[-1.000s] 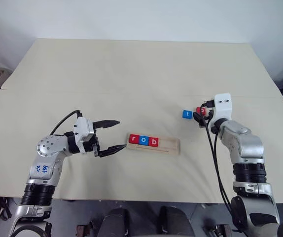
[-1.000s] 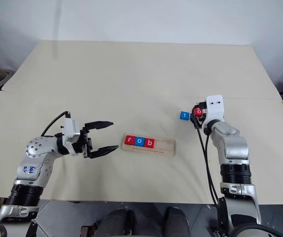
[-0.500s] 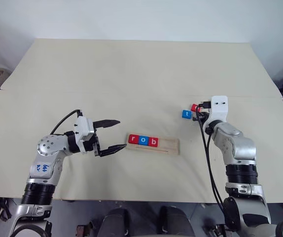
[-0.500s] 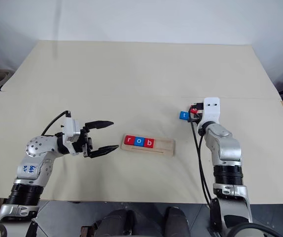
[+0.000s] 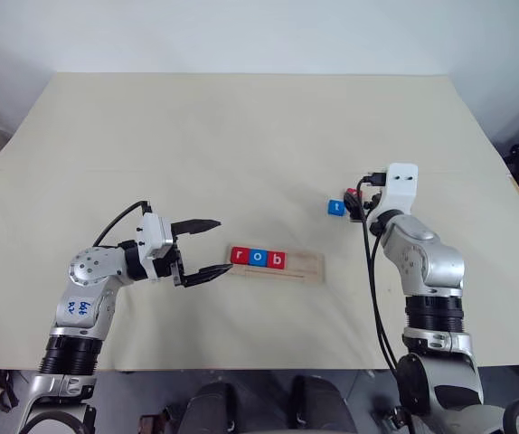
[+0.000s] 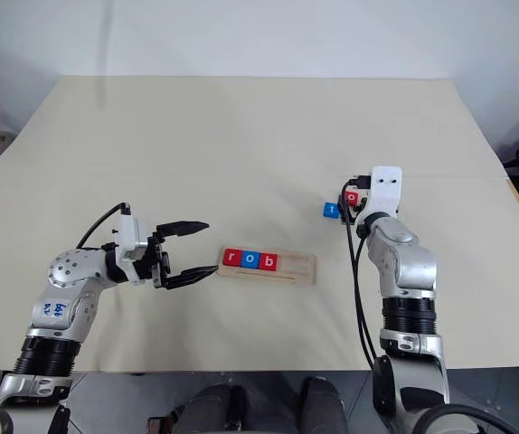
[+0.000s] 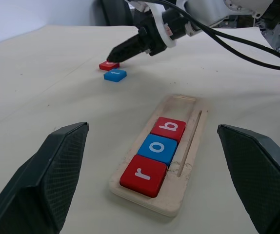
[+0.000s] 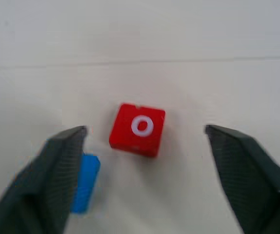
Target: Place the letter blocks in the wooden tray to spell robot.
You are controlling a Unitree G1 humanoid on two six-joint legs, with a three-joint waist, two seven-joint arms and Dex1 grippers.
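Currently red o block (image 8: 137, 128) lies loose on table (image 5: 241, 136), between spread fingers of your right gripper (image 8: 140, 156), gripped by nothing. Blue t block (image 5: 335, 207) sits just beside it. Wooden tray (image 5: 305, 266) already holds r, o, b at one end, two slots free. Your left gripper (image 5: 207, 250) waits open-jawed near tray's filled end, holding nothing, likely to steady it.

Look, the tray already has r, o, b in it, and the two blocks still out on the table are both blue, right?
Not quite. The wooden tray does hold r, o, b, but only the t block is blue. The o block is red, as the right wrist view shows.
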